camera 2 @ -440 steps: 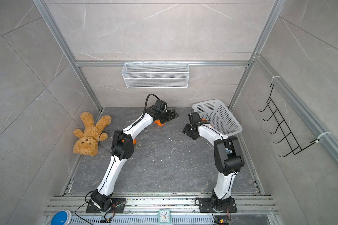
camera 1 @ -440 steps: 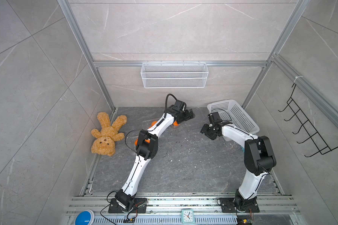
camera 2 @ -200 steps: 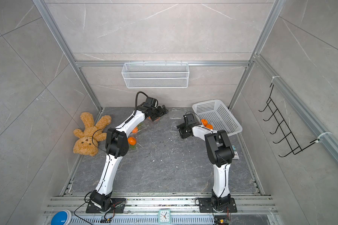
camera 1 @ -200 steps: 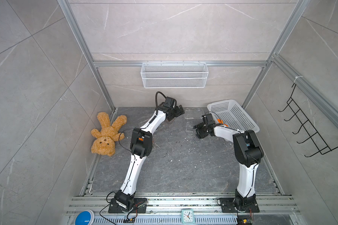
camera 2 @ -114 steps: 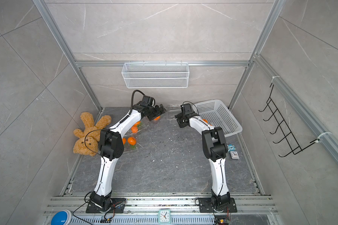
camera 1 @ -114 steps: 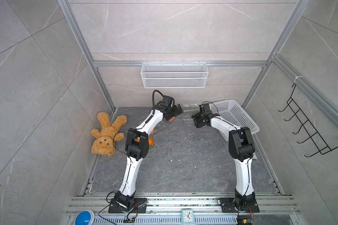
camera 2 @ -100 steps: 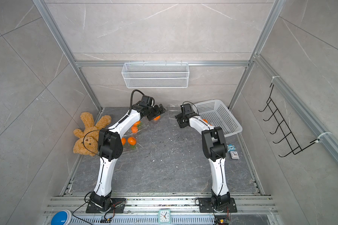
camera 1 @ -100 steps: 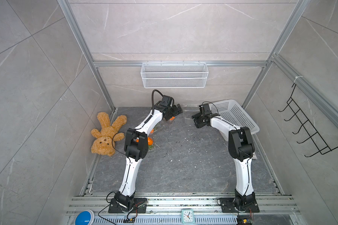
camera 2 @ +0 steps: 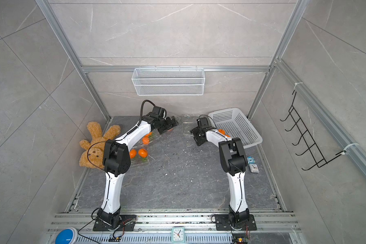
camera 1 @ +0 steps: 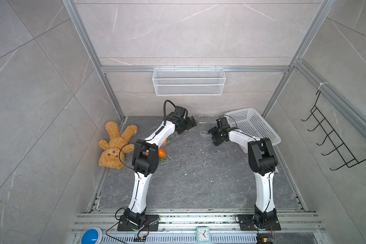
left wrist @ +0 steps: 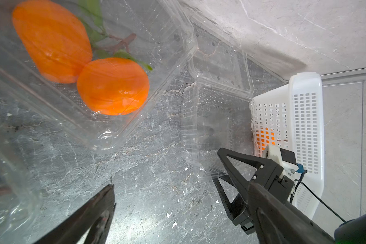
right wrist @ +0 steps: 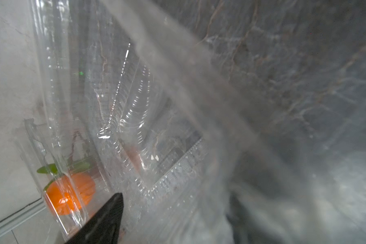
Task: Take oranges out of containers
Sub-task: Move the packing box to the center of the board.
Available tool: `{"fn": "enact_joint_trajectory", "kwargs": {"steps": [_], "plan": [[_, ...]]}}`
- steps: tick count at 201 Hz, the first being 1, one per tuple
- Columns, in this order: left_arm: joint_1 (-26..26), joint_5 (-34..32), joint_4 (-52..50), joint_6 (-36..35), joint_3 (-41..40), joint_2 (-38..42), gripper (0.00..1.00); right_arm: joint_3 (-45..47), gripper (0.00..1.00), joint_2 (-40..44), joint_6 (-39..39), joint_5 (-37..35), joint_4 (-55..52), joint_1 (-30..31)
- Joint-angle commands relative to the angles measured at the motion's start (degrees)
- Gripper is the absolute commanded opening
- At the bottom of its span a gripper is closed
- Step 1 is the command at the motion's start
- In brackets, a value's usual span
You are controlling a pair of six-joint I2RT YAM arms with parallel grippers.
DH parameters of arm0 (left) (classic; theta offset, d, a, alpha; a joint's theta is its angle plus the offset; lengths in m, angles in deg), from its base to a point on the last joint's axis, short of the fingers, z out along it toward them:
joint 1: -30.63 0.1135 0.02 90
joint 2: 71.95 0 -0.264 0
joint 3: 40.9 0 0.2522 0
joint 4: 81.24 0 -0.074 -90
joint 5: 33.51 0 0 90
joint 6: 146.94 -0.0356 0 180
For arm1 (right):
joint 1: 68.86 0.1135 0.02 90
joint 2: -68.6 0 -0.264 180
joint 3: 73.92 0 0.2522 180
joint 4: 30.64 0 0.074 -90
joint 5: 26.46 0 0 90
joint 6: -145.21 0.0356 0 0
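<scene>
Two oranges (left wrist: 112, 86) (left wrist: 51, 40) lie in a clear container (left wrist: 161, 52) just beyond my left gripper (left wrist: 180, 188) (camera 1: 191, 123), which stands open over bare floor. An empty open container (left wrist: 220, 118) (camera 2: 187, 124) sits between the arms. My right gripper (right wrist: 175, 200) (camera 2: 195, 135) is open, with that container's thin edge loose between its fingers (left wrist: 230, 160). More oranges (camera 2: 143, 152) (camera 2: 145, 139) rest in containers beneath the left arm. Two oranges lie in the white basket (camera 2: 239, 124). The right wrist view is blurred by plastic, with an orange (right wrist: 68, 196) behind it.
A teddy bear (camera 1: 114, 143) lies by the left wall. A wire basket (camera 1: 188, 81) hangs on the back wall and a black hook rack (camera 1: 336, 137) on the right wall. A small clock (camera 2: 253, 166) lies near the right arm's elbow.
My right gripper has widened its jaws at the empty container's edge and drawn back a little toward the front. The left gripper has stayed open near the container with two oranges.
</scene>
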Motion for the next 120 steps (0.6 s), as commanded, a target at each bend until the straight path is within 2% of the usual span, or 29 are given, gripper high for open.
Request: {"fn": "enact_joint_trajectory", "kwargs": {"steps": [1,27,71,86,102,120], "plan": [[0.3,0.2,1.3,-1.2,-1.0,6.2,1.0,2.9,0.86,5.6,-2.4,1.6,3.7,-0.2],[0.4,-0.3,0.6,-1.7,-2.5,7.9,1.0,4.8,1.0,8.3,-5.1,3.0,5.5,-0.2],[0.4,-2.9,-2.8,-4.2,-5.4,12.4,1.0,7.7,1.0,12.8,-9.0,5.5,7.3,-0.1],[0.6,-6.3,-6.1,-6.3,-6.6,15.2,1.0,8.9,1.0,14.9,-10.6,6.4,7.5,0.4],[1.3,-11.1,-11.1,-9.4,-8.6,18.8,1.0,10.6,1.0,17.5,-15.4,6.4,7.3,1.6],[3.8,-16.2,-15.6,-10.7,-13.9,24.3,1.0,13.0,1.0,20.5,-20.1,5.6,7.3,4.2]]}}
